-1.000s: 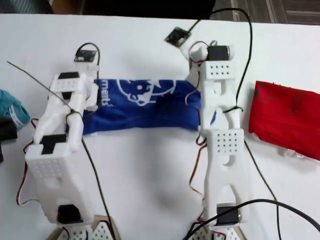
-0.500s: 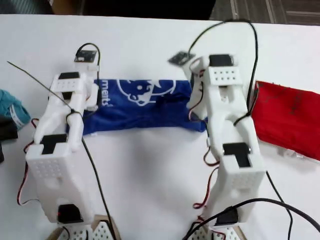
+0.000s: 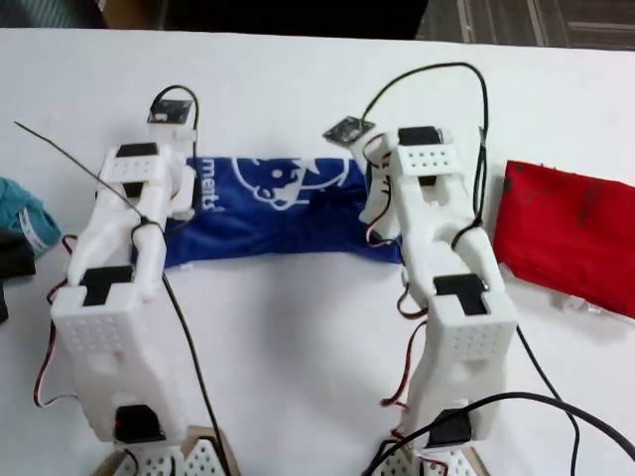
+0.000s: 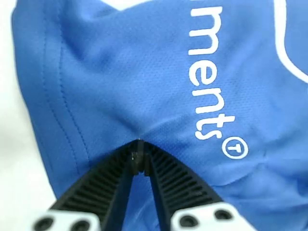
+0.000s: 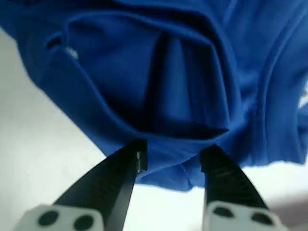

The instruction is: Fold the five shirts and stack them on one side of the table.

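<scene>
Edges: the far edge of the counter (image 3: 298, 327) runs along 12 o'clock, and a wide band of bare white top lies between it and the blue shirt (image 3: 278, 213). There is more bare top at 6 o'clock, between the left arm (image 3: 119, 258) and the right arm (image 3: 451, 288), from the shirt's near hem down to the bases. At 3 o'clock the red shirt (image 3: 566, 238) sits just beside the right arm and runs out of view at the side. At 9 o'clock a teal cloth (image 3: 25, 213) bunches at the counter's side edge, well apart from the blue shirt. A black cable (image 3: 483, 129) loops high over the right arm's wrist.

Blue shirt: centre of the counter, slightly toward 12, spanning arm to arm as a long low band. It is folded lengthwise with the white print up, and the near hem is slightly curved. The 9 o'clock end lies fairly flat; the 3 o'clock end is rumpled with deep folds.

Left end effector (image 4: 139, 161): clenched, tips together on the shirt's 9 o'clock end, next to the white lettering. Fabric puckers toward the tips, so it looks like a pinched fold, though how much cloth is caught is hard to see.

Right end effector (image 5: 174, 156): released, jaws spread over the shirt's 3 o'clock end. The shirt's edge shows between the two fingers, with white counter past it.

Red shirt: flat, roughly rectangular, tilted a bit.
</scene>
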